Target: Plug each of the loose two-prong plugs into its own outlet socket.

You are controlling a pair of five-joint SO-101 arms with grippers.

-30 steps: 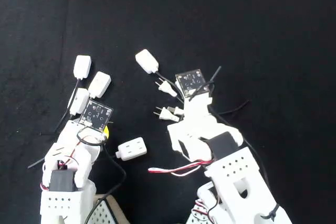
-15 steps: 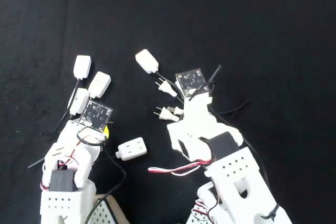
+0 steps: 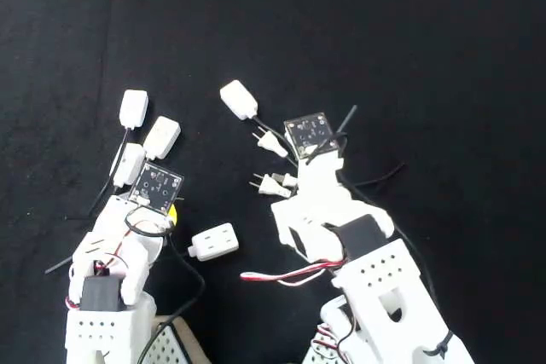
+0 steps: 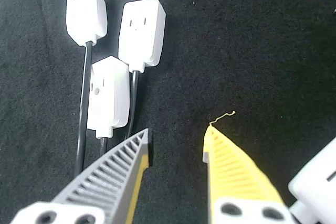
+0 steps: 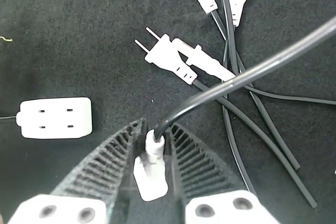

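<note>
My right gripper (image 5: pixel 156 129) is shut on a white two-prong plug (image 5: pixel 149 174) whose black cable (image 5: pixel 236 80) arches away over the table. A loose plug (image 5: pixel 167 56) lies just ahead of it, prongs pointing ahead and to the left. In the high view two loose plugs (image 3: pixel 271 144) (image 3: pixel 271 185) lie beside the right arm (image 3: pixel 328 202). My left gripper (image 4: pixel 176 137) stands open just above the cloth, nothing between its fingers. Three white sockets (image 4: pixel 86 15) (image 4: pixel 142 32) (image 4: pixel 108 98) lie ahead of it.
Another socket (image 3: pixel 239 100) lies at the upper middle of the black cloth and the double socket (image 3: pixel 213 242) between the arms. Several black cables (image 5: pixel 262 124) cross beside the right gripper. The far and right parts of the cloth are free.
The right arm's wrist has edged a touch to the left; nothing else has moved.
</note>
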